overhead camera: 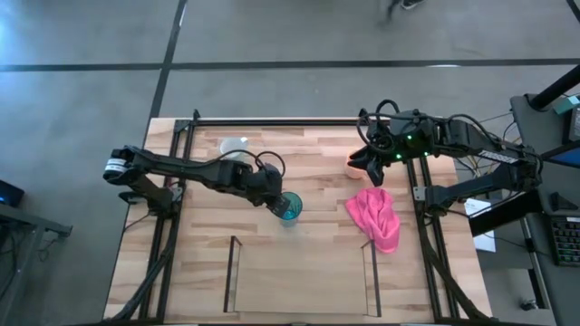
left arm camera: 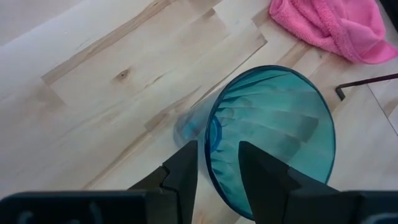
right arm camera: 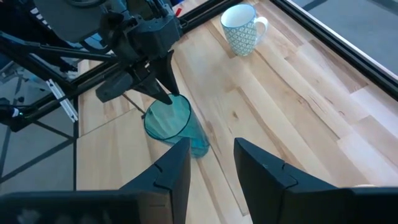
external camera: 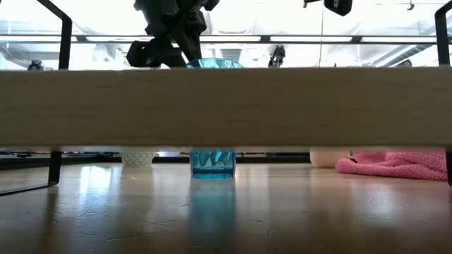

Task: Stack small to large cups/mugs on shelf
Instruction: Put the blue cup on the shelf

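The teal ribbed tumbler (overhead camera: 291, 211) stands upright on its base mid-table; it also shows in the low view (external camera: 212, 163) and the right wrist view (right arm camera: 171, 121). My left gripper (overhead camera: 279, 201) is open at its rim, one finger inside and one outside. The white patterned mug (overhead camera: 234, 147) stands at the far left. The orange mug (overhead camera: 352, 167) stands at the far right, mostly hidden under my right gripper (overhead camera: 368, 165), which is open and empty above it. The shelf bay (overhead camera: 299, 281) lies at the near edge between two dark panels. My left gripper comes from above, slanting from the table's left, at the tumbler's rim (left arm camera: 211, 149) on the side facing the arm. One finger (left arm camera: 261, 171) is inside the cup and one (left arm camera: 185, 167) outside. I cannot tell whether either finger touches the wall. The tumbler rests on the table.
A pink cloth (overhead camera: 377, 219) lies crumpled right of the tumbler, just beyond the shelf's right panel (overhead camera: 370, 276). Black frame rails (overhead camera: 172, 208) run along both table sides and the far edge. A wide wooden board (external camera: 226, 106) crosses the low view.
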`<action>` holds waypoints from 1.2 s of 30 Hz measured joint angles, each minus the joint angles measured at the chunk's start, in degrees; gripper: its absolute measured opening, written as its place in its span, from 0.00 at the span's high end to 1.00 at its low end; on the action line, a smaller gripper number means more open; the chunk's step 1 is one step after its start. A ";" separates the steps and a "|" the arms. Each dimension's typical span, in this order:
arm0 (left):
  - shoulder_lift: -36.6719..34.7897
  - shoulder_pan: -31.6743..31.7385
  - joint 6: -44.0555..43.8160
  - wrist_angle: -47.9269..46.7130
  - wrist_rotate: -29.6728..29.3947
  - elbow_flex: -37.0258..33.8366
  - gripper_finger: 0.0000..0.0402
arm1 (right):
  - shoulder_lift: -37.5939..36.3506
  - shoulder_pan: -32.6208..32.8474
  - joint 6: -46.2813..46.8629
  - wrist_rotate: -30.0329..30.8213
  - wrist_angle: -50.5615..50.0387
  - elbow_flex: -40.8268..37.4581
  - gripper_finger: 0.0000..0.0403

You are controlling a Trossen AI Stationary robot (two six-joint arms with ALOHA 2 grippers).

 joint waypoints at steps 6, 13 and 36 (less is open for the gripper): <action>-0.02 0.00 0.00 0.00 0.00 -0.02 0.74 | -0.08 0.00 -0.01 0.00 -0.01 0.00 0.71; -0.04 0.00 0.00 -0.30 0.00 -0.21 0.74 | -0.08 0.00 -0.07 0.00 -0.01 0.00 0.71; -0.04 0.00 -0.04 -4.46 -0.04 -0.26 0.75 | -0.08 0.00 -0.11 -0.02 -0.01 0.00 0.72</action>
